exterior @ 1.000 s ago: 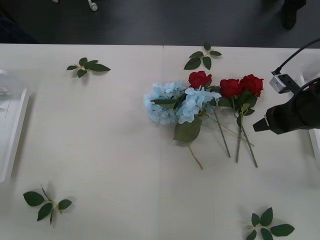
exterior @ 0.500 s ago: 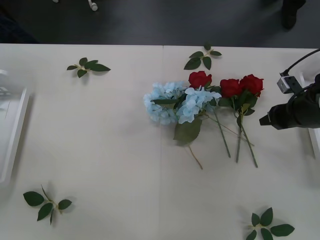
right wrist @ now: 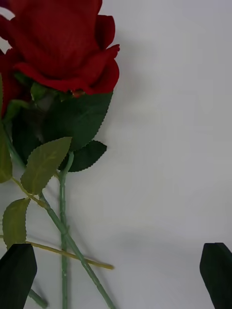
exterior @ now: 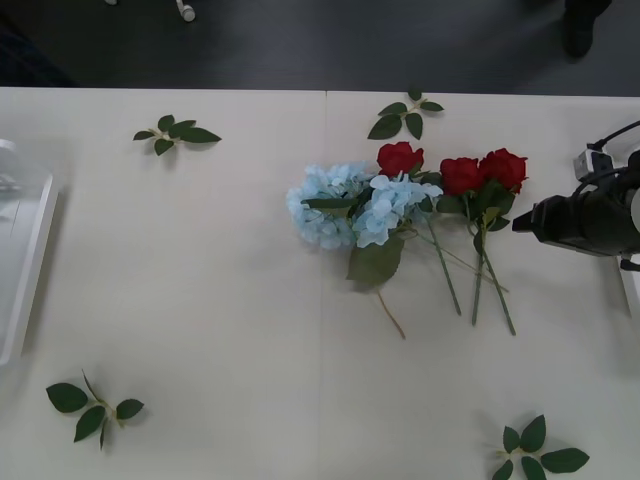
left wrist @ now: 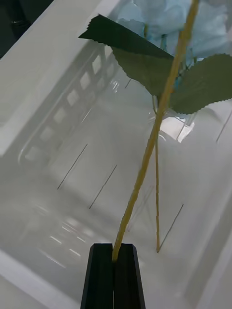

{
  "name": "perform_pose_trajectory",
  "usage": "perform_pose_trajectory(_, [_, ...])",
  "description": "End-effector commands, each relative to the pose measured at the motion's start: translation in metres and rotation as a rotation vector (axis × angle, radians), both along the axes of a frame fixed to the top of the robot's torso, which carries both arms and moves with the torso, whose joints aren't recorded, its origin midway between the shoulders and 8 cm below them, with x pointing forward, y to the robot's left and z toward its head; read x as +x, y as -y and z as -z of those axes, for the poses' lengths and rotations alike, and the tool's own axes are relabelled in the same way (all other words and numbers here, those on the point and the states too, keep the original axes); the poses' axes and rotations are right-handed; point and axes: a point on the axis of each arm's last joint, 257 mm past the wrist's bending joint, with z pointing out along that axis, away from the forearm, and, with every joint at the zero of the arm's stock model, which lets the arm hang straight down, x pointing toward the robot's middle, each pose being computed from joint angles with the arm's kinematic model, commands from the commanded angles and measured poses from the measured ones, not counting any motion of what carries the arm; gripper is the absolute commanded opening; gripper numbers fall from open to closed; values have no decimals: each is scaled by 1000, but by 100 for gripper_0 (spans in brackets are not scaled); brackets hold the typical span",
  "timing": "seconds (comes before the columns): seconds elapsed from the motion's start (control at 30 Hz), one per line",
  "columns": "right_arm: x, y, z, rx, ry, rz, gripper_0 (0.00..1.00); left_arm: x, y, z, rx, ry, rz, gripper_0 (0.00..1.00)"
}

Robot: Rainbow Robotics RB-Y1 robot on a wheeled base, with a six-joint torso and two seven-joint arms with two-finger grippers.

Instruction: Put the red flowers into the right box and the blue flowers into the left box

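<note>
While my left gripper [left wrist: 114, 270] hangs over the left box [left wrist: 43, 77], its black fingers are pressed together on the thin yellowish stem of one of the blue flowers [left wrist: 164, 19], with another's pale head and two broad leaves lying on the white tray floor. I judge the held bloom is about to be let go, though it has not yet landed.

My right gripper [right wrist: 116, 270] has its fingers spread wide and empty, poised just above the table with a rose head and crossed green stems ahead of it. In the front view that arm sits at three o'clock, close beside the nearest of the red flowers [exterior: 503, 168].

Further out, at the table's centre, I count three red roses lying with stems trailing toward six o'clock, and a blue heap just at nine o'clock of them; it looks like two or three clusters, but I cannot separate them. Four loose leaf sprigs [exterior: 176, 133] lie toward the corners. The left box rim shows at nine o'clock, and a sliver of the right box [exterior: 633, 290] at three o'clock.

So most sorting remains: every rose I can see, and the blue heap.
</note>
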Motion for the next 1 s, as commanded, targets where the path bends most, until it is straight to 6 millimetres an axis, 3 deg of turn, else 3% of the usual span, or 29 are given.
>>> perform_pose_trajectory(0.03, [9,8,-11,68,26,142,100,9,-10,3,-1,-49,-44,0])
perform_pose_trajectory(0.17, [21,5,-9,81,28,190,100,18,-9,16,10,-84,-46,0])
perform_pose_trajectory(0.27, [31,6,-3,74,21,218,100,23,-6,28,-5,-104,-43,10])
perform_pose_trajectory(0.3, [34,7,-1,68,17,224,100,27,-2,30,-9,-106,-35,18])
perform_pose_trajectory(0.33, [37,7,3,62,10,228,100,28,0,33,-8,-112,-29,39])
perform_pose_trajectory(0.37, [39,7,4,59,10,231,100,29,1,34,-7,-115,-26,50])
perform_pose_trajectory(0.43, [46,6,5,63,5,241,100,31,5,35,-7,-118,-14,92])
perform_pose_trajectory(0.47, [47,5,6,67,3,242,100,32,6,36,-8,-119,-12,100])
perform_pose_trajectory(0.67, [57,2,7,57,7,244,100,34,26,23,-49,-95,35,100])
perform_pose_trajectory(1.0, [66,-4,33,27,-17,254,100,28,83,-50,-144,57,181,100])
